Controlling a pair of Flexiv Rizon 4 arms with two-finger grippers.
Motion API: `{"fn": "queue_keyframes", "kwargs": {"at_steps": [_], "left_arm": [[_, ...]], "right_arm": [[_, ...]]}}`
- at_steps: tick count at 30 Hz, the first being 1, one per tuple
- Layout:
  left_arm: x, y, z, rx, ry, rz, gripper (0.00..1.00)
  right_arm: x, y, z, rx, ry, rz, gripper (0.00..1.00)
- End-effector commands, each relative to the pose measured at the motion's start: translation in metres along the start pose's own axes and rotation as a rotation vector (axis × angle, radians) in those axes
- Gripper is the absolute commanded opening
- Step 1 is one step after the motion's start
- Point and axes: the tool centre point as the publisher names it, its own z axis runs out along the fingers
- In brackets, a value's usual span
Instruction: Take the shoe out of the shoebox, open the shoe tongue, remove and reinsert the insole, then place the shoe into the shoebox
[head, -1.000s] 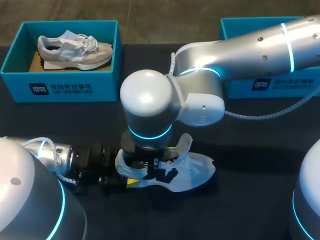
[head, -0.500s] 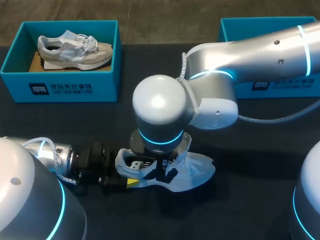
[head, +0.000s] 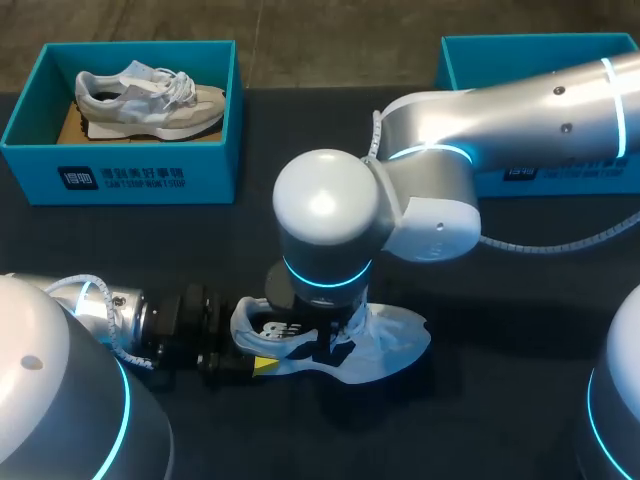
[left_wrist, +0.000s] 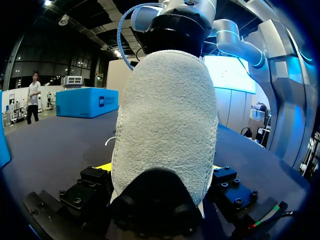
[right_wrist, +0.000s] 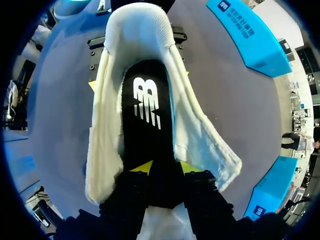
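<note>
The shoe (head: 395, 340) lies on the table (head: 520, 330), front middle, toe to the right. From above, its heel collar shows to the left of the right arm (head: 325, 215). The wrist view shows the right gripper (right_wrist: 166, 167) pinching the black insole (right_wrist: 147, 115), whose near end is lost behind the fingers. The shoe is pale with a fuzzy white heel, and the insole bears a white logo. The left gripper (left_wrist: 159, 170) clamps the heel from both sides. The left box (head: 215, 170) holds a second shoe (head: 150, 98). The right box (head: 470, 50) is cut off and partly behind the arm.
</note>
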Motion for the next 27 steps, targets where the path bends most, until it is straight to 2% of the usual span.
{"fn": "queue_keyframes", "kwargs": {"at_steps": [1, 8, 16, 27], "left_arm": [[0.0, 0.006, 0.0, -0.002, -0.002, -0.001, 0.0], [0.0, 0.006, 0.0, -0.002, -0.002, -0.001, 0.0], [0.0, 0.006, 0.0, -0.002, -0.002, -0.001, 0.0], [0.0, 0.006, 0.0, -0.002, -0.002, -0.001, 0.0]], "right_arm": [[0.003, 0.002, 0.009, -0.002, 0.01, -0.001, 0.29], [0.003, 0.007, 0.016, 0.014, 0.014, -0.006, 0.26], [0.001, 0.007, 0.027, 0.062, 0.066, -0.01, 0.29], [0.025, 0.0, 0.037, 0.108, 0.171, -0.031, 0.25]]}}
